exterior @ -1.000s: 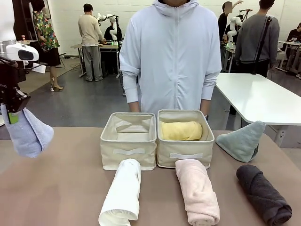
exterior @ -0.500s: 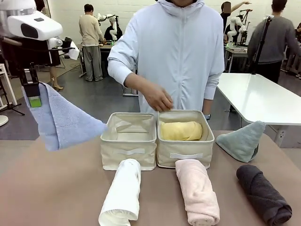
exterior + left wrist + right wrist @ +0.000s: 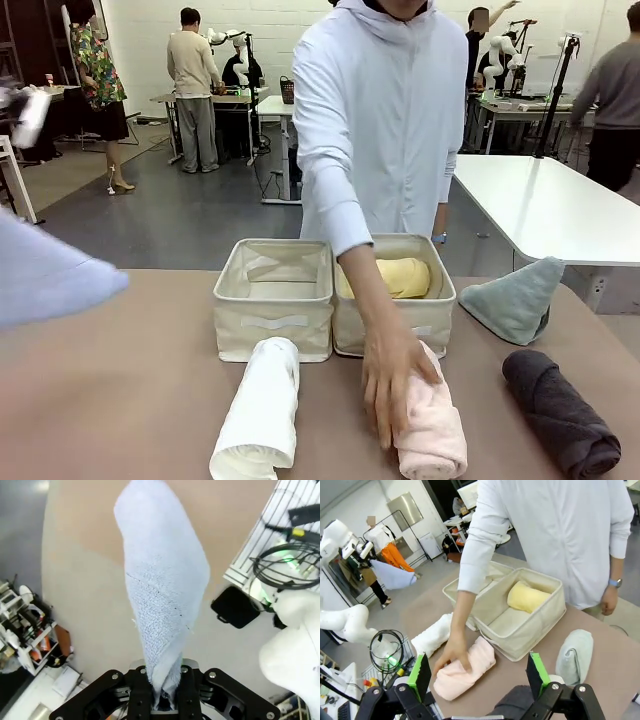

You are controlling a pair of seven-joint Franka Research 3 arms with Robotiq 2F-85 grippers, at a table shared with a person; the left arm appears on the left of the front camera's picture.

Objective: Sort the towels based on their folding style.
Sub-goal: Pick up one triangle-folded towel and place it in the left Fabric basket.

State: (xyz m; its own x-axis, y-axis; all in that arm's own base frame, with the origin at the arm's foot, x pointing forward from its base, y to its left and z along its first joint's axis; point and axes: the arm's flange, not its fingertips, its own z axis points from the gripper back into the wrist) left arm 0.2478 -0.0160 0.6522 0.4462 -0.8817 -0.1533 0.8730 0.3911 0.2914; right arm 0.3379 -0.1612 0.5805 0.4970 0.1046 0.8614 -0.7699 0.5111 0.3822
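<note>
My left gripper (image 3: 162, 697) is shut on the narrow end of the lavender-blue towel (image 3: 160, 595), which hangs over the table's left edge (image 3: 45, 280). My right gripper (image 3: 478, 675) is open above the near right of the table, nothing between its green pads. The person's hand (image 3: 395, 385) rests on the pink roll (image 3: 435, 435). The white roll (image 3: 258, 410) lies in front of the left bin. A yellow roll (image 3: 408, 277) lies in the right bin. The sage-green cone (image 3: 515, 298) and the dark grey roll (image 3: 560, 410) sit at the right.
Two beige fabric bins stand side by side mid-table: the left bin (image 3: 270, 325) holds no towel, the right bin (image 3: 447, 295) holds the yellow one. The person's arm (image 3: 355, 270) reaches across the right bin. Bare tabletop lies at the left front.
The lavender-blue towel rose, swung out toward the bins, then back left to the picture's edge, with the left arm blurred. The person leaned in and laid a hand on the pink roll.
</note>
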